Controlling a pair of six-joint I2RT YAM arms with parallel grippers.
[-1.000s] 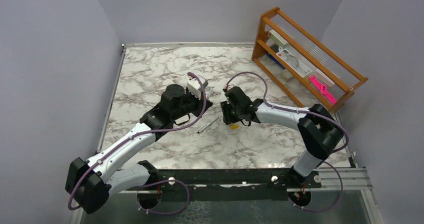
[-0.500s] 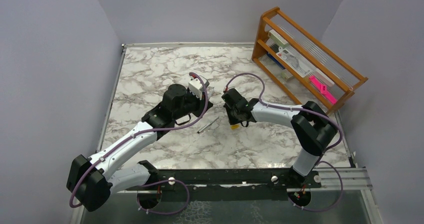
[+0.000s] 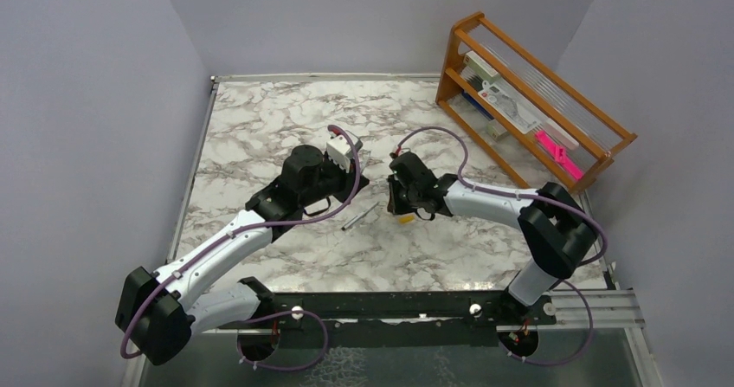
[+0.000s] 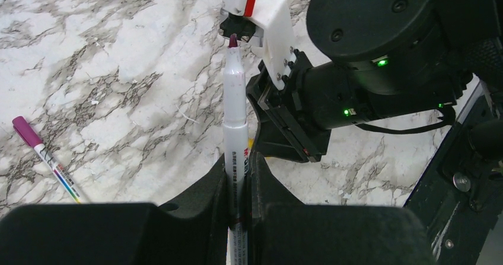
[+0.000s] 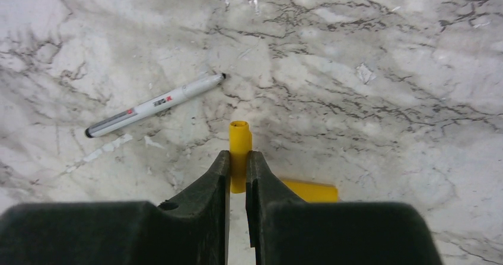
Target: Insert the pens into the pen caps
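In the left wrist view my left gripper (image 4: 238, 158) is shut on a white pen (image 4: 235, 114), whose dark purple tip (image 4: 233, 40) points away from me toward the right arm's wrist. Another pen (image 4: 54, 169), lying on the marble at the left, wears a magenta-purple pen cap (image 4: 24, 128). My right gripper (image 5: 238, 158) is shut on a yellow pen cap (image 5: 239, 140) just above the table. Beside it lies a second yellow pen cap (image 5: 311, 191), and an uncapped pen (image 5: 154, 105) rests further left. From above, both grippers (image 3: 363, 177) (image 3: 395, 205) meet mid-table near that loose pen (image 3: 359, 216).
A wooden rack (image 3: 467, 54) stands at the back right with a flat bright-pink object (image 3: 554, 151) and other items in it. Grey walls close in the marble table (image 3: 260, 119) on three sides. A black rail (image 3: 415, 305) runs along the near edge.
My right gripper has closed its jaws onto the yellow pen cap and its arm shifted slightly. The left arm has barely moved and still holds the pen.
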